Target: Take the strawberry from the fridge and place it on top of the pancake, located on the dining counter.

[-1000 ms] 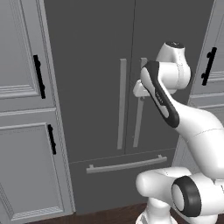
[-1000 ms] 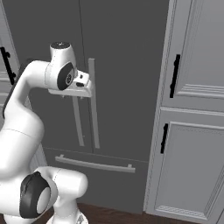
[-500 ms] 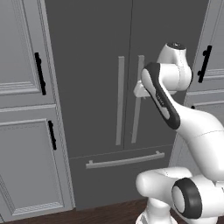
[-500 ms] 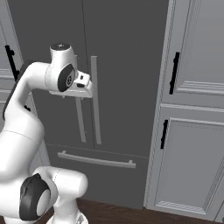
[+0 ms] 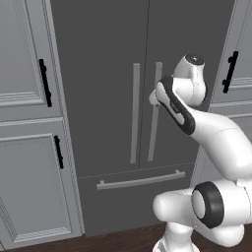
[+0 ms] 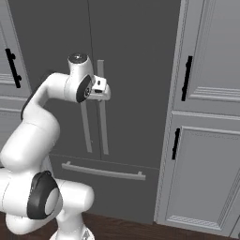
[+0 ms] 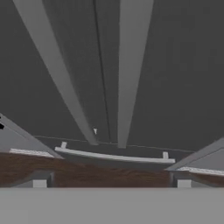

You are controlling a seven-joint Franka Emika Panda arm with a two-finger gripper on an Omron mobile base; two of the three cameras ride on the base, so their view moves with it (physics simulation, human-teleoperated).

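The fridge (image 5: 98,74) (image 6: 136,70) stands shut, so the strawberry is hidden behind its dark grey doors. The pancake and the dining counter are out of view. My gripper (image 6: 101,89) (image 5: 153,98) is in front of the upper part of the right door's handle (image 6: 103,129) (image 5: 153,130), open and holding nothing. The forearm covers most of it in the left base view. The hand view looks down along both long handles (image 7: 130,65) (image 7: 61,74) to the drawer handle (image 7: 113,155) and the wooden floor.
Light grey panelled cabinets with short black handles flank the fridge on the left (image 5: 29,123) and on the right (image 6: 206,140). A horizontal bar handle (image 5: 140,179) (image 6: 103,172) crosses the bottom drawer. Dark wood floor (image 6: 140,229) runs along the base.
The hand has shifted slightly toward the right door's handle and a little lower. The jaws stay open and the fridge stays shut.
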